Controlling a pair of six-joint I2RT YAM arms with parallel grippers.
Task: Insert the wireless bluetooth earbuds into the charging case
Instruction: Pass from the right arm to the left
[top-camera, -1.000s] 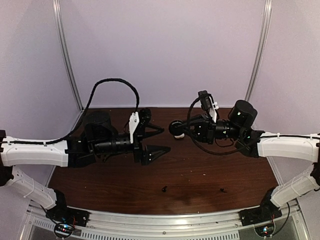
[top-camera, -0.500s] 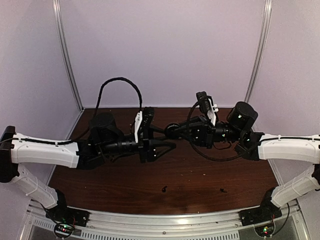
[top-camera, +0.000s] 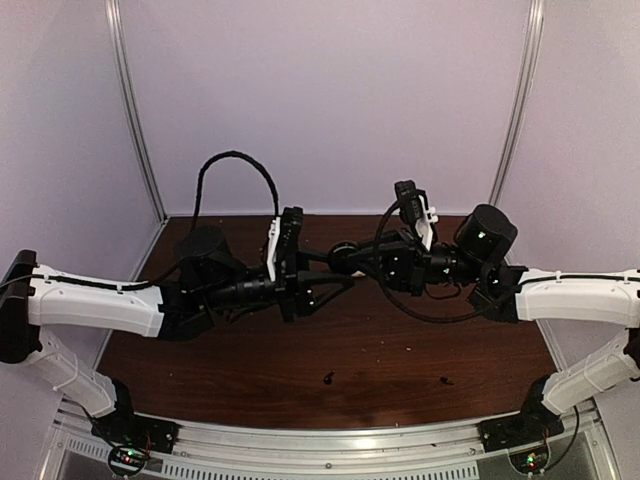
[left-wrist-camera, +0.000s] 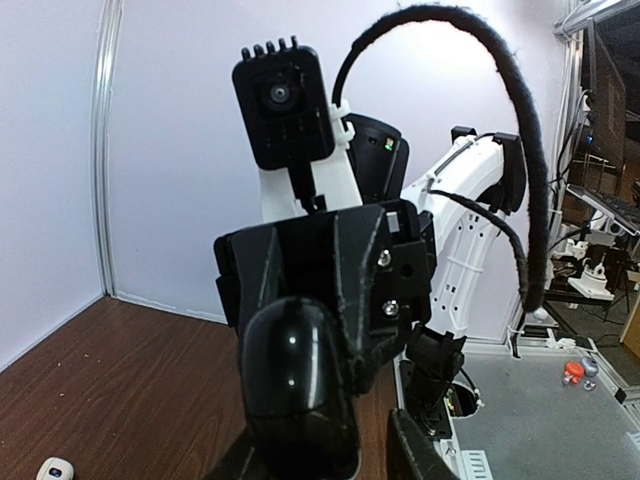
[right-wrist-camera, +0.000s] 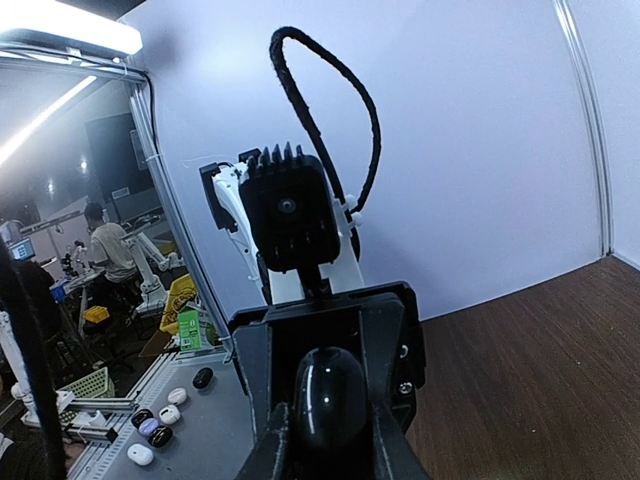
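Aloft, right pincer (right-wrist-camera: 330, 432) grips a glossy black egg-shaped case (right-wrist-camera: 328, 385).

The fixed overhead camera sits high behind both arm bases. It tilts down and forward over the dark brown wooden tabletop (top-camera: 400, 350) to the pale lilac back wall (top-camera: 330, 100), wide enough to hold both arms. The two wrist cameras face each other at very close range. The left one looks along the left pincer (top-camera: 338, 276) at the right arm's black finned camera housing (left-wrist-camera: 283, 105). The right one looks over the right pincer (top-camera: 354, 262) at the left arm's black finned camera housing (right-wrist-camera: 290, 215). All three views share the glossy black egg-shaped case (left-wrist-camera: 297, 385) between them.
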